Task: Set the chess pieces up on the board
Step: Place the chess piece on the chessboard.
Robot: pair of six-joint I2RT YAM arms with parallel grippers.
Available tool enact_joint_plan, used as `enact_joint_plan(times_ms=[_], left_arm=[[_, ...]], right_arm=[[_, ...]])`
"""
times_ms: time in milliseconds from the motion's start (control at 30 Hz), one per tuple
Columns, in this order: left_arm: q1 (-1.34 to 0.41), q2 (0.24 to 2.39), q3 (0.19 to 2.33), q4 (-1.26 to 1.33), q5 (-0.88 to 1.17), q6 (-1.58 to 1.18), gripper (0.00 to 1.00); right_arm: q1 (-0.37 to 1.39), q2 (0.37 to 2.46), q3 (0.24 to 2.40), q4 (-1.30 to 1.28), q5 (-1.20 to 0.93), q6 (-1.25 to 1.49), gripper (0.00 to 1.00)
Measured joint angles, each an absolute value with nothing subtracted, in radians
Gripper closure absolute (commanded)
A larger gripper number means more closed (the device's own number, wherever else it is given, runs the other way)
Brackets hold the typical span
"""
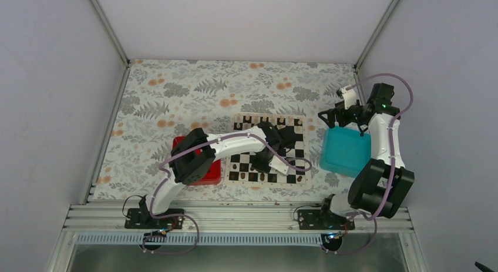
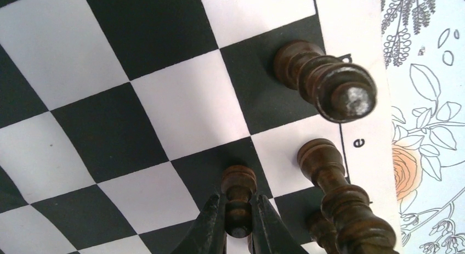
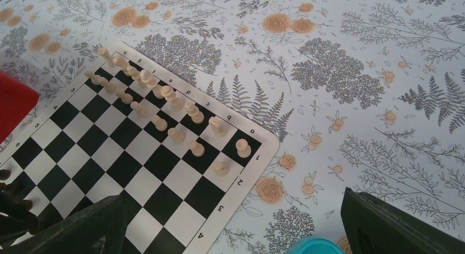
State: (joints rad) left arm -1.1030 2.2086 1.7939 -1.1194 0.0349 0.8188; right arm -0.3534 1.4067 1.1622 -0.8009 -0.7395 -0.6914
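On the floral surface point(image 1: 176, 90) the board point(image 1: 298, 144) lies centred, pale pieces point(image 3: 167, 93) filling its far two rows, dark turned-wood chess pieces point(image 2: 323, 84) lining only part of its near edge, so the setup looks unfinished. The left tool point(image 2: 239, 224) is clamped on a small dark pawn point(image 2: 238, 182) over a black square; the right tool point(image 1: 339, 115) hangs spread apart.

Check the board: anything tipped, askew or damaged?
Nothing visibly tipped. The pale pieces stand upright in two rows. Only oddity: one dark piece near the left gripper has a pale, worn-looking patch on its top.
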Motion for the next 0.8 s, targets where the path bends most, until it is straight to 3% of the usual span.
enact_joint_plan(times_ms=[800], left_arm=[[-1.104, 2.219, 1.784, -1.116, 0.026, 0.819, 0.91]], right_arm=[[-0.353, 1.407, 1.15, -0.801, -0.739, -0.702, 0.0]])
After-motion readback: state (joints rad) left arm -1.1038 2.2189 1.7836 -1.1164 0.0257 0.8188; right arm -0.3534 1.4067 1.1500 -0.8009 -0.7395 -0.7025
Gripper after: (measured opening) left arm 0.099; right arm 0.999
